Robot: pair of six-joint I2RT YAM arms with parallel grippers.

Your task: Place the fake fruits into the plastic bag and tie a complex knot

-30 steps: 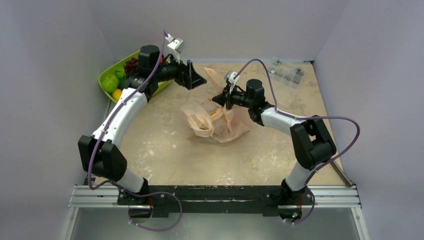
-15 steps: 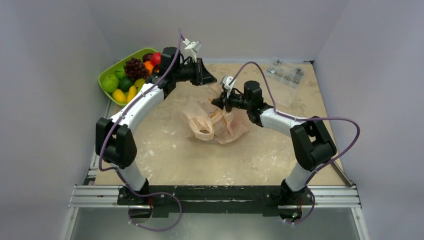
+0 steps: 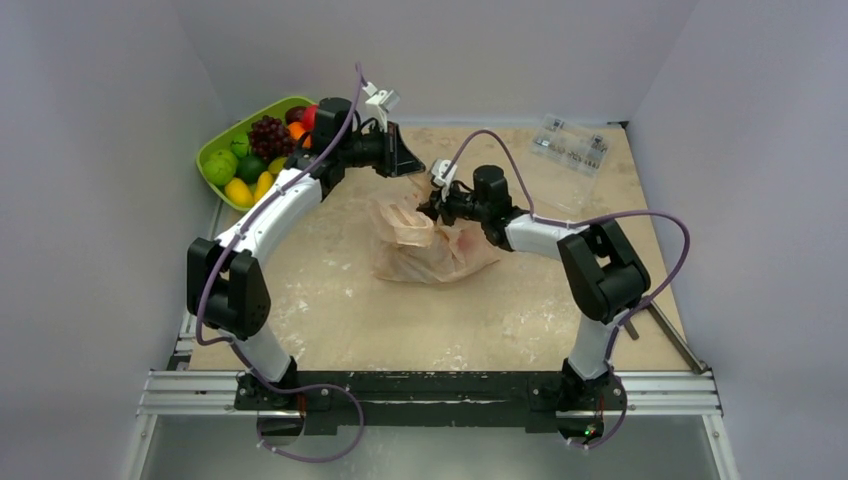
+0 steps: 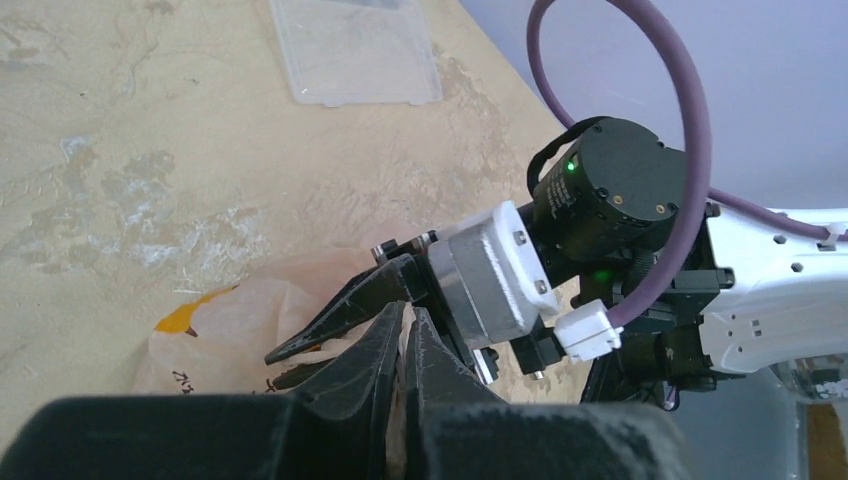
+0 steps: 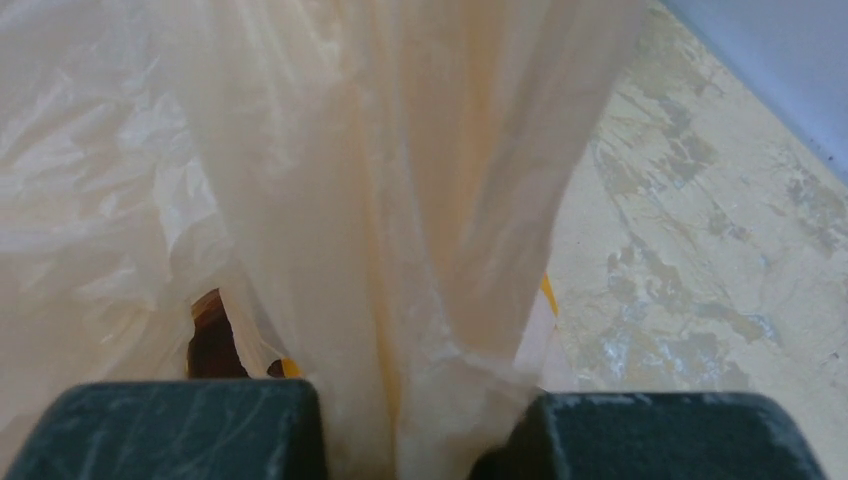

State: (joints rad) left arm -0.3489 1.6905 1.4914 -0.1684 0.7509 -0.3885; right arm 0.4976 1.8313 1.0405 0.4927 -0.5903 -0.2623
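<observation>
The fake fruits [image 3: 262,150] lie heaped in a lime-green tray [image 3: 235,125] at the far left, a dark grape bunch [image 3: 268,132] on top. The peach plastic bag [image 3: 440,255] sits crumpled mid-table. My left gripper [image 3: 410,166] is at the bag's far upper edge; in the left wrist view it [image 4: 410,318] is shut on a thin strip of the bag [image 4: 230,330]. Just beside it, my right gripper [image 3: 433,205] [image 4: 290,365] holds the bag too. In the right wrist view its jaws [image 5: 420,420] pinch a bunched fold of film [image 5: 350,200]. No knot shows.
A clear plastic box lies at the far right corner of the table. Grey walls close in the table on three sides. The right arm's purple cable [image 4: 680,120] loops close above the right gripper.
My left arm swung from the tray toward the bag and its jaws went from open to shut. The right gripper moved down.
</observation>
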